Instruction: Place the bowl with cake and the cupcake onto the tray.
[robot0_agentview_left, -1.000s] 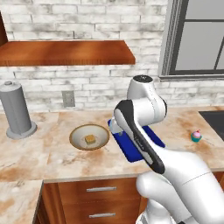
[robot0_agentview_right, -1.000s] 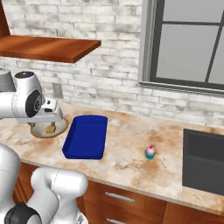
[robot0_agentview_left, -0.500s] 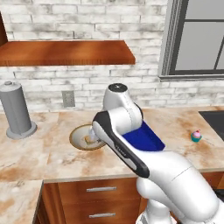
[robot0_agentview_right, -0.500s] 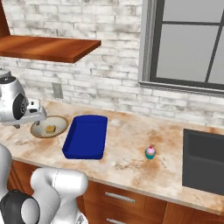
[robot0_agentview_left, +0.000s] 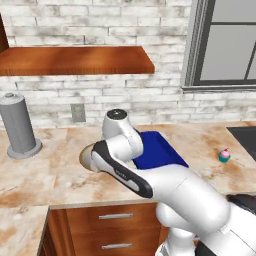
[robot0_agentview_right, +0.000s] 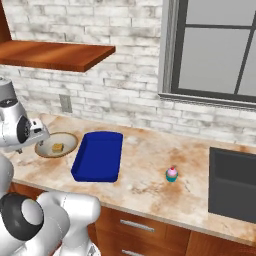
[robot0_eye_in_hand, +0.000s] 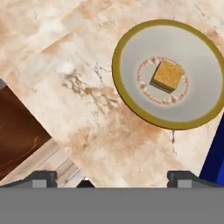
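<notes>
Tan-rimmed grey bowl (robot0_eye_in_hand: 168, 72) with red-dotted ring, golden cake (robot0_eye_in_hand: 167, 75); dark blue tray (robot0_agentview_right: 98, 156); teal-and-pink cupcake (robot0_agentview_right: 172, 174).

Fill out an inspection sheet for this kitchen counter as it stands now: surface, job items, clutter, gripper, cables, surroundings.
Surface: beige marbled stone counter, over wooden drawers.
Job items: shallow round tan bowl holding a golden-yellow cake cube, resting on the counter just left of the flat dark blue rectangular tray; nothing lies on the tray. Tiny cupcake with teal wrapper and pink frosting stands on the counter, apart to the tray's right.
Clutter: grey cylindrical canister at the far left.
Gripper: gripper open, fingers wide, above the counter near the bowl, holding nothing.
Cables: nothing seen.
Surroundings: white brick wall, wooden shelf, window, wall outlet, dark sink.
</notes>
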